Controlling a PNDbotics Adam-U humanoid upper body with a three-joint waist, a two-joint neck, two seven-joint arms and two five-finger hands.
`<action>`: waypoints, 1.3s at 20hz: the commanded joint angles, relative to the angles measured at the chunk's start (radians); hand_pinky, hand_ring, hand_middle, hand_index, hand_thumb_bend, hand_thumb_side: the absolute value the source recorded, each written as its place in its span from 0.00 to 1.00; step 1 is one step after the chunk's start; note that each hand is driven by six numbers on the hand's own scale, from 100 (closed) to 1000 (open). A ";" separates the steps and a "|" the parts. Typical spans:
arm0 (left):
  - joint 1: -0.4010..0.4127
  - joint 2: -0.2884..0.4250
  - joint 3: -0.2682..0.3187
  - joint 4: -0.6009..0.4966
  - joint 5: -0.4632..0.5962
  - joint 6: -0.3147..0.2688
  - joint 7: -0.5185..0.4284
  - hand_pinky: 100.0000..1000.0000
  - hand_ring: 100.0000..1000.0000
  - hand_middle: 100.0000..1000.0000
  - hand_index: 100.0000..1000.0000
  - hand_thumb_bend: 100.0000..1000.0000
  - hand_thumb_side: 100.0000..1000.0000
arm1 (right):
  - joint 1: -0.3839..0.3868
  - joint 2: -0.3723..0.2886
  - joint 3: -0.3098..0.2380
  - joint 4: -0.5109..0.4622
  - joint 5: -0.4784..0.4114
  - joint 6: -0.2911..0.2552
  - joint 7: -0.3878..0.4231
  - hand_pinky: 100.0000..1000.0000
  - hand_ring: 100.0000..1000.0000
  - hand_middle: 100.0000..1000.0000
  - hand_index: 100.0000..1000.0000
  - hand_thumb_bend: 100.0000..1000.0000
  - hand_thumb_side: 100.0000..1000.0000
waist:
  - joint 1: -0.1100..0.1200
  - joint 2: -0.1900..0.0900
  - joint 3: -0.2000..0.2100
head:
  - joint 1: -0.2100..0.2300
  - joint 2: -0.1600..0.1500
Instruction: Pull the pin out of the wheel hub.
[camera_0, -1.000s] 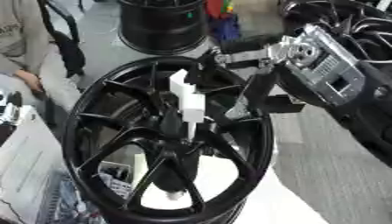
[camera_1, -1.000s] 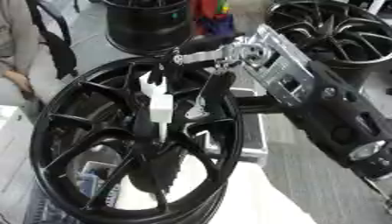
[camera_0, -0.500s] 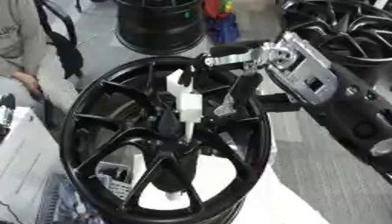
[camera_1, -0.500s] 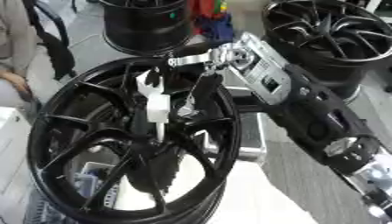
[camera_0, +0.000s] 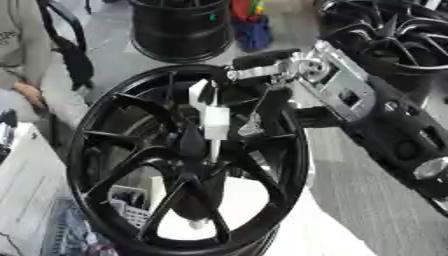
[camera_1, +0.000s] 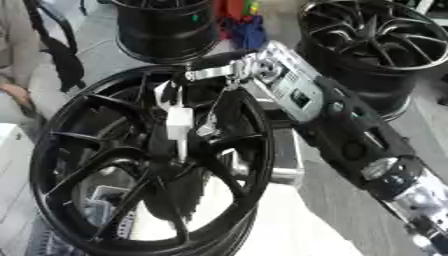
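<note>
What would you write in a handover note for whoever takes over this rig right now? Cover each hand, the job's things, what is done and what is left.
Right hand: reaching in from the upper right over the wheel, fingers extended towards the top of the pin. It is not gripping the pin.
Left hand: not in view.
Wheel: black, lying flat in front of the robot.
Pin: white, upright over the hub, its lower end at the hub.
Done: hand brought up to the pin.
Left: take hold of the pin and pull it clear of the hub.
</note>
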 joint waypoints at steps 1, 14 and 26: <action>-0.012 0.011 -0.002 -0.012 -0.004 -0.002 -0.003 0.53 0.52 0.56 0.65 0.38 0.15 | -0.017 0.003 -0.004 0.006 0.019 -0.013 0.001 0.76 0.72 0.72 0.85 0.32 0.16 | 0.007 -0.011 0.001 | -0.005 -0.001; -0.012 0.009 -0.001 -0.011 -0.004 -0.002 -0.003 0.53 0.52 0.56 0.65 0.39 0.15 | -0.004 0.029 -0.006 0.045 0.090 -0.041 -0.041 0.53 0.47 0.50 0.66 0.06 0.08 | 0.005 -0.010 0.005 | -0.011 0.000; -0.013 0.016 0.003 -0.004 -0.005 -0.001 0.000 0.53 0.52 0.56 0.65 0.39 0.15 | -0.038 -0.095 -0.044 -0.167 -0.024 0.036 -0.126 0.51 0.45 0.47 0.63 0.00 0.10 | -0.003 -0.020 -0.007 | -0.011 -0.001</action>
